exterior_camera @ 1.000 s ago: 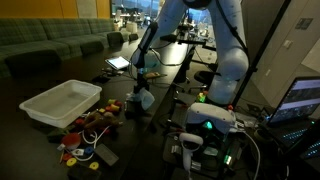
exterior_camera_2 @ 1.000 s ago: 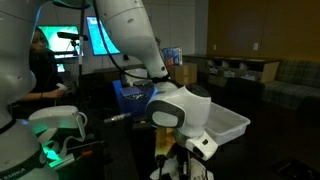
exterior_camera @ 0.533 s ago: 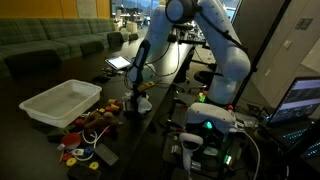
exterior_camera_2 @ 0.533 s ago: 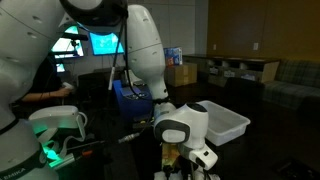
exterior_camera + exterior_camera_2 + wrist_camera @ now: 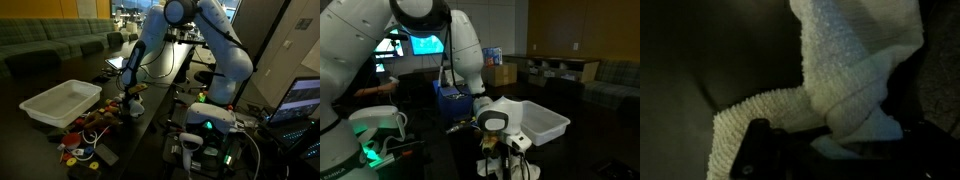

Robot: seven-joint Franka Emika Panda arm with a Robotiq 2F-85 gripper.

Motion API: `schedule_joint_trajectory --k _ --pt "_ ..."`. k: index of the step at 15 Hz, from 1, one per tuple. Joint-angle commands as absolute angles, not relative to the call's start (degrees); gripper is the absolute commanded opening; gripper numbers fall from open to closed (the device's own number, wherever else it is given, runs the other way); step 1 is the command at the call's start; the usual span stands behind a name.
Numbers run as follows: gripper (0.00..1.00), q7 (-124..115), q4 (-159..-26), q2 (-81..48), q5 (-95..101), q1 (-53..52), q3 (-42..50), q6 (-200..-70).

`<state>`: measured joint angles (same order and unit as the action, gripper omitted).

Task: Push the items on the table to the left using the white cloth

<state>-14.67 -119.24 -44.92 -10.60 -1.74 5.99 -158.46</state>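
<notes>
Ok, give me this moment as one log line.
gripper: shut on cloth | cloth: low over table, next to toys | toys: heaped by bin

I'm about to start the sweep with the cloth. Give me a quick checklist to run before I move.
1. Grip: gripper shut on the white cloth: ok.
2. Cloth pressed onto the table: cannot tell, contact is hidden.
3. Cloth next to the items: ok, the heap lies right beside it.
4. Sweep path free: cannot tell; the white bin stands close beside the heap.
5. Wrist view usable for guiding: not ok, cloth fills the middle of it.
</notes>
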Motion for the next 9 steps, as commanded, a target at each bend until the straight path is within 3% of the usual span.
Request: schedule_joint_trajectory --k 1,9 --pt "0.00 -18.4 -118.3 -44.5 -10.4 -5.1 4.8 -156.8" --pt "0.00 -23.6 -116.7 -45.3 -11.2 -12.3 0.3 -157.1"
